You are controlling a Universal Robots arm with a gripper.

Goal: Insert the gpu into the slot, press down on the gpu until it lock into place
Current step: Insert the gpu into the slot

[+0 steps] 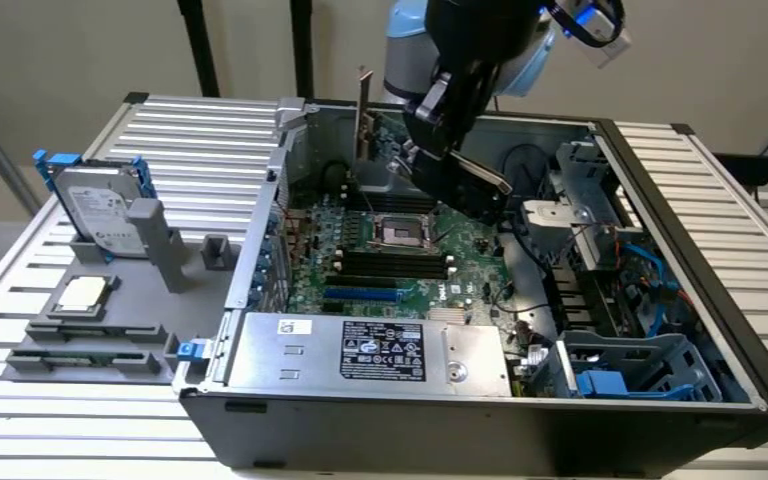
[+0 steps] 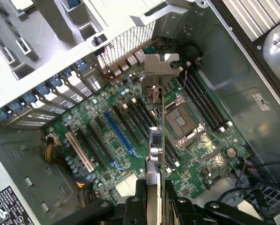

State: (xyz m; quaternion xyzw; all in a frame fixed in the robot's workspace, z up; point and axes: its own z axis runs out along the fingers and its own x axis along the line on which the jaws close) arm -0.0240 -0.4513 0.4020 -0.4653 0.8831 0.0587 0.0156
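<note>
Ribbed silver slats make up the table (image 1: pixel 711 190) under a pale wall, and an open computer case (image 1: pixel 491 435) lies on its side across the middle of the exterior frame, its green motherboard (image 1: pixel 471 265) facing up. At the left of that frame a grey hard drive (image 1: pixel 97 215) stands in a grey holder, with a square processor chip (image 1: pixel 81 293) on a fixture below it. A power supply (image 1: pixel 371 350) with a black label fills the case's lower centre. The robot arm comes down from the upper centre, and the gripper (image 1: pixel 424 150) hangs over the upper part of the board. In the wrist view the gripper (image 2: pixel 155 194) is clenched on the gpu (image 2: pixel 158 140), which is seen edge-on as a thin upright card running away from the fingers (image 2: pixel 141 199) to its silver bracket (image 2: pixel 161 70) at the far end. In the exterior view the gpu (image 1: pixel 363 115) shows as a thin vertical strip in the upper centre, near the case's back wall. It is held in the air above the board and is not seated. The slot (image 1: pixel 364 295), a bright-blue strip in the lower middle of the exterior frame, is bare. In the wrist view the slot (image 2: pixel 117 133) runs at a clear angle to the card. The card sits off to one side of it, over the black slots between the blue strip and the CPU socket (image 2: pixel 182 122). The black memory slots (image 2: pixel 203 101) lie on the far side of that socket.
</note>
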